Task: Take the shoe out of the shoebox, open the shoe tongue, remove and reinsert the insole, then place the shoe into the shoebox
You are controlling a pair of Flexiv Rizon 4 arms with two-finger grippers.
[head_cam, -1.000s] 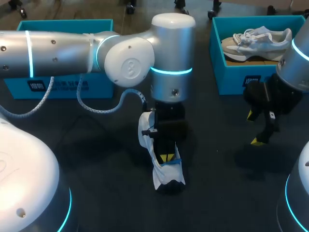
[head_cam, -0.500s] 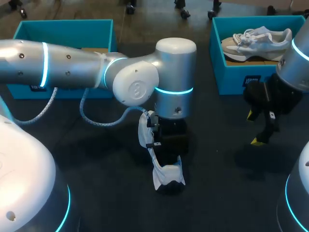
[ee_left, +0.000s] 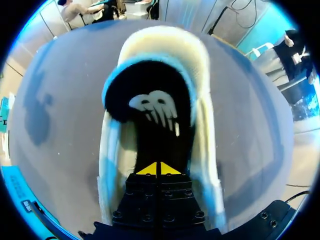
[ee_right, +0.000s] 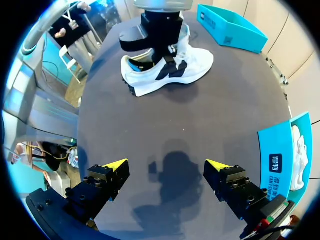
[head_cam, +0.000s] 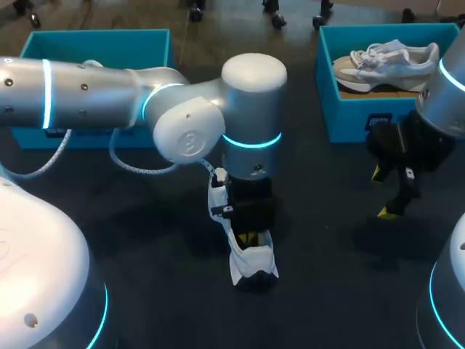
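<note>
A white shoe (head_cam: 252, 266) with dark side marks stands on the dark table, heel toward the near edge. My left gripper (head_cam: 249, 237) comes down into its opening from above. In the left wrist view the left gripper (ee_left: 159, 169) is shut, its yellow tips together on the black insole (ee_left: 150, 107) that lies inside the shoe (ee_left: 201, 131). Whether anything is pinched between the tips I cannot tell. My right gripper (head_cam: 381, 193) hangs open above the table at the right, apart from the shoe. The right wrist view shows the right gripper (ee_right: 166, 165) wide open, with the shoe (ee_right: 192, 62) well ahead of it.
A blue shoebox (head_cam: 349, 109) at the back right holds a second, light-coloured shoe (head_cam: 385, 62). Another blue box (head_cam: 94, 43) stands at the back left. The left arm's thick wrist stands over the middle of the table.
The left arm's elbow and wrist shifted slightly right, then back left, with the gripper staying in the shoe. The shoe and the right arm have not moved.
</note>
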